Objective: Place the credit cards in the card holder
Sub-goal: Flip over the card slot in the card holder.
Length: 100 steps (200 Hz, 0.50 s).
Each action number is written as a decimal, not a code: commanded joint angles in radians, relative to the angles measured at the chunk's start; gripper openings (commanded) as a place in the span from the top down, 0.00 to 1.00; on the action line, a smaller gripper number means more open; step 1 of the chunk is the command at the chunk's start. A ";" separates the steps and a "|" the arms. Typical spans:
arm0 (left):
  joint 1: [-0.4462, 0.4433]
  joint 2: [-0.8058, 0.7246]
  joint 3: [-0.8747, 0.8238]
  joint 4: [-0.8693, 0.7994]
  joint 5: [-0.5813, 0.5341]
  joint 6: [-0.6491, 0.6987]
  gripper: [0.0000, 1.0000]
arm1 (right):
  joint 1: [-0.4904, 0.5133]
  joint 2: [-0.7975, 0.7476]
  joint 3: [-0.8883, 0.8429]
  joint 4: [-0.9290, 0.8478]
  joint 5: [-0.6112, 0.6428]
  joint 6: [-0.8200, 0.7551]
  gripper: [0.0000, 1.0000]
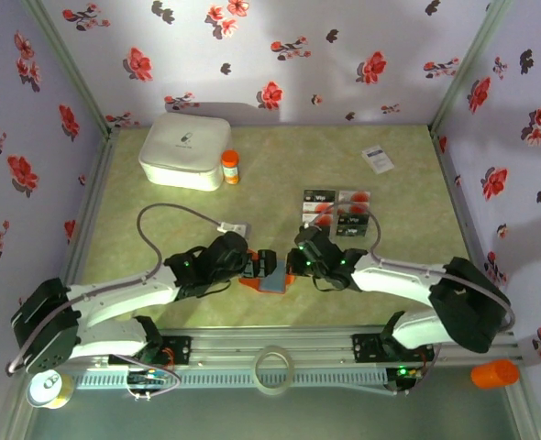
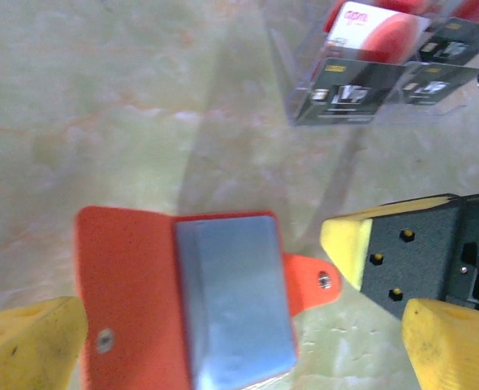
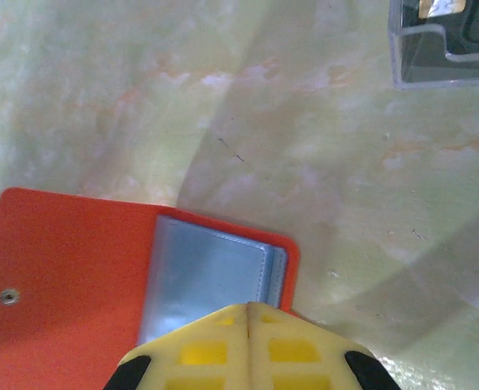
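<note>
**Card holder lies open between the two end effectors**

The card holder rests flat on the green counter, near the front edge and about midway between left and right. The top view shows it as little more than an orange and grey-blue patch, largely screened by the two wrists above it.

The left wrist view shows more. The orange flap is folded out to one side, the grey-blue panel faces up, and a small orange tab with a snap stud sticks out past the panel. The left end effector is spread wide, with one yellow finger on either side of the holder and nothing gripped.

The same view catches the right end effector with its tip just beside that tab. The right wrist view shows its yellow fingers pressed together above the panel's edge. Whether they touch the holder cannot be told.

The credit cards sit farther back and to the right, arranged in two short columns. From the left wrist they appear to stand in a clear plastic tray.
</note>
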 commanded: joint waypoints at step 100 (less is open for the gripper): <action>-0.012 0.097 -0.086 0.194 0.011 -0.111 0.00 | 0.052 -0.125 -0.095 0.054 -0.010 0.101 1.00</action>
